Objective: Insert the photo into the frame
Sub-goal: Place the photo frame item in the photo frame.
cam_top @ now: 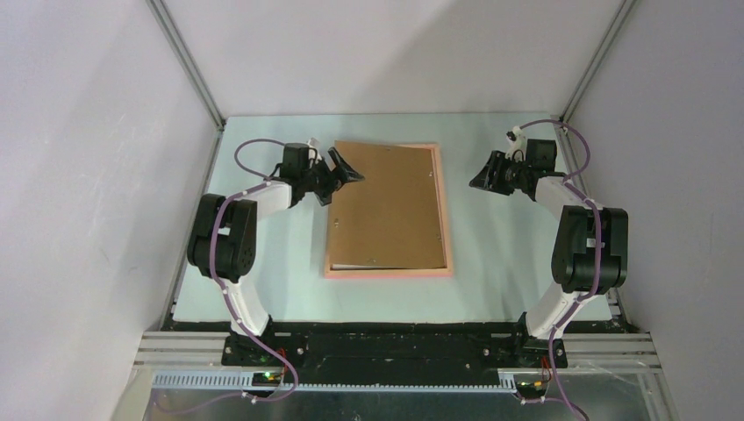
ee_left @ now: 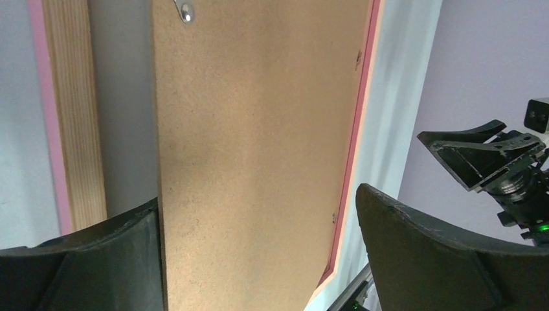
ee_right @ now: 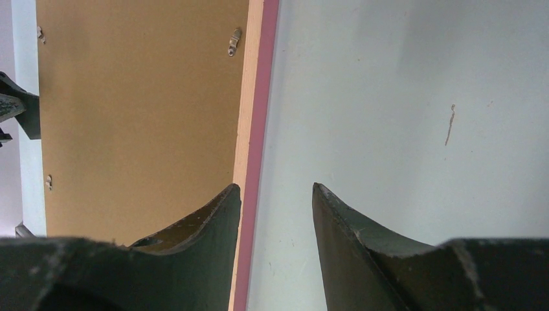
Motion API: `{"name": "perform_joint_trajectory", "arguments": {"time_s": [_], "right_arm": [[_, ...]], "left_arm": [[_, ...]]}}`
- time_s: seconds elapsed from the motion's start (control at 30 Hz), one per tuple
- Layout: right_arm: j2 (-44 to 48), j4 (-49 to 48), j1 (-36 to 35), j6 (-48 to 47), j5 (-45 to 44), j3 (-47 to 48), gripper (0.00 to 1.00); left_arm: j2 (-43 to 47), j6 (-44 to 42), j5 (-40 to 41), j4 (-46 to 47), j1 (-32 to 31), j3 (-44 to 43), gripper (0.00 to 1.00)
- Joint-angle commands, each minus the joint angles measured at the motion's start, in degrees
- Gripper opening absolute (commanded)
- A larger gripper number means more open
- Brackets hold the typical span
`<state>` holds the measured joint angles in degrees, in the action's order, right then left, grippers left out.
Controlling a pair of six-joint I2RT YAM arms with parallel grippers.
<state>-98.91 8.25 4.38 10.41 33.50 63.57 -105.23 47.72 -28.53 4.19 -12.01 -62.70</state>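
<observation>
The salmon-pink frame (cam_top: 446,210) lies flat in the middle of the table, and the plain brown backing board (cam_top: 386,206) lies on it, slightly askew. The photo does not show in any view. My left gripper (cam_top: 344,169) is open at the board's far left corner. In the left wrist view the board (ee_left: 259,97) runs between its wide-apart fingers (ee_left: 421,253), above the frame's rail (ee_left: 71,116). My right gripper (cam_top: 481,178) is open and empty beside the frame's right rail (ee_right: 262,97). Both of its fingertips (ee_right: 226,201) are over bare table.
Small metal clips (ee_right: 234,41) sit along the frame's inner edge. Grey enclosure walls with aluminium posts (cam_top: 189,61) close the table on the left, right and far sides. The right gripper also shows in the left wrist view (ee_left: 479,152).
</observation>
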Motion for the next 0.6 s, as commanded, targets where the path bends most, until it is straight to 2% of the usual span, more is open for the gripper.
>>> {"name": "perform_joint_trajectory", "arguments": {"time_s": [0.0,0.57], "right_arm": [[-0.55,-1.03,0.34,-0.83,0.62,-0.04,0.49],[-0.91,-1.05,0.58,-0.69,0.70,-0.09,0.49]], "left_arm": [[0.71,-2.14,1.25,-0.57,-0.57,-2.18,1.00],[-1.46,-6.27,2.27,-6.83,-2.22,-7.04,1.00]]}}
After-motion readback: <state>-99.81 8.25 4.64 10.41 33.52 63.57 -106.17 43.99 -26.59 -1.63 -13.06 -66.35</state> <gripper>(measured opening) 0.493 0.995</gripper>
